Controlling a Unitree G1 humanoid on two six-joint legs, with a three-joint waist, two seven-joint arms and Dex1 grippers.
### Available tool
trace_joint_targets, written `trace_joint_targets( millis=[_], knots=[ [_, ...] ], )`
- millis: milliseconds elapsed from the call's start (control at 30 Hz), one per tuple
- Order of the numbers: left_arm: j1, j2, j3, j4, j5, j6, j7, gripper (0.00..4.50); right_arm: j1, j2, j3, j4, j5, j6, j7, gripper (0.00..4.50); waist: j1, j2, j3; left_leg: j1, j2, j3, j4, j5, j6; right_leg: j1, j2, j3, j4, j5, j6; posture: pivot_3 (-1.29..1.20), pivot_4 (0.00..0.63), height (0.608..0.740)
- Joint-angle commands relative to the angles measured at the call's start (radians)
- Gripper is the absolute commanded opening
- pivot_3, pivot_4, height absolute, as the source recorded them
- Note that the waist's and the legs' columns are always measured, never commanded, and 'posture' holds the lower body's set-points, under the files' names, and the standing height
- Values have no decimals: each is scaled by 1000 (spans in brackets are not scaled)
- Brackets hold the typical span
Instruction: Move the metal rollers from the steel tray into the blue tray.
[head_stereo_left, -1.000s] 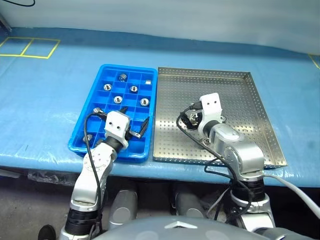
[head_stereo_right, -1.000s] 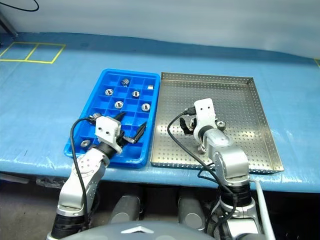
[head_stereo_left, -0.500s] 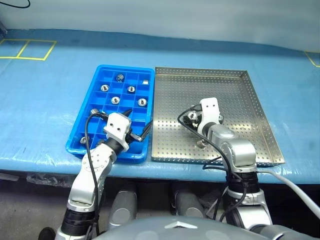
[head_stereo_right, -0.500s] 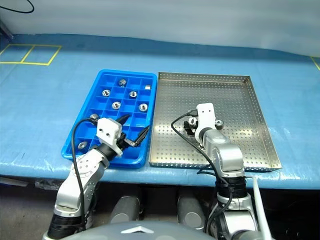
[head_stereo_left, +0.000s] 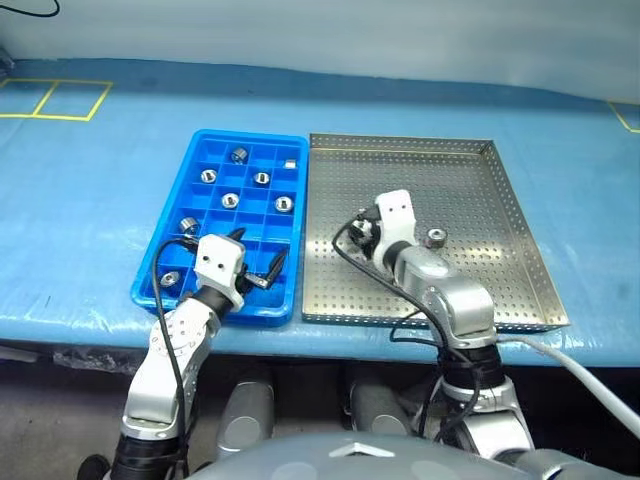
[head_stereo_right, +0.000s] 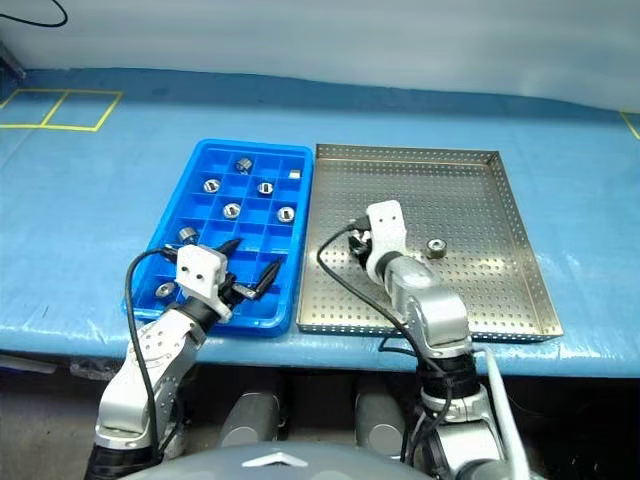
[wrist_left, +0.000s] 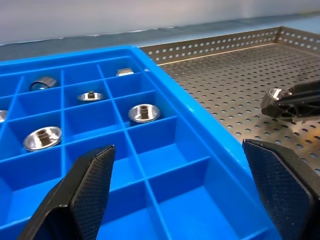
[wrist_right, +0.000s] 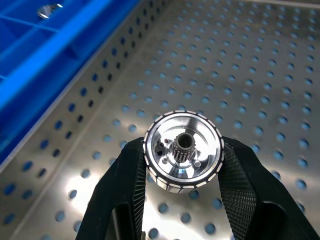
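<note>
Pinching one metal roller (wrist_right: 183, 151) between them, the right fingers (wrist_right: 237, 177) hang above the steel tray (wrist_right: 260, 75); another roller (head_stereo_right: 435, 246) lies beside them. The left fingers (wrist_left: 92, 180), spread wide, hover over the blue tray (wrist_left: 170, 95), rollers (wrist_left: 144, 112) ahead.

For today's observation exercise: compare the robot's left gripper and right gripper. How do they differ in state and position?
The left gripper is open and empty; the right gripper is shut on a metal roller. The left gripper is over the blue tray; the right gripper is over the steel tray. Both have two black fingers.
</note>
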Motion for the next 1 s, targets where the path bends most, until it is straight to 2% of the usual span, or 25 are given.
trace_joint_targets(
  millis=[33, 233, 533, 1000],
  knots=[
    [22, -4, 21, -70, -5, -18, 25, 4500, -75, 36, 41, 0, -4, -67, 14, 1710, 5, 0, 0, 0, 0, 0, 0, 0, 0, 0, 0, 0, 0, 0, 0, 211, 150, 740],
    [94, -10, 56, -116, -2, -24, 66, 4500, -178, 106, 104, 126, -20, -149, 39, 1710, 31, 0, 0, 0, 0, -1, -4, 0, 0, -1, 0, -1, 0, 0, -1, 284, 150, 740],
    [146, -13, 95, -143, -3, -14, 100, 4500, -208, 166, 168, 318, -52, -247, 78, 1710, 69, 1, 0, 0, 0, -1, -4, 0, 0, -1, 0, -2, -1, -1, -2, 326, 150, 740],
    [130, -14, 72, -128, -4, -11, 102, 4500, -180, 219, 201, 383, -63, -267, 133, 1710, 85, 1, 0, 0, 0, -1, -6, 0, 0, -2, 0, -2, -1, -2, -3, 305, 150, 740]
  ],
)
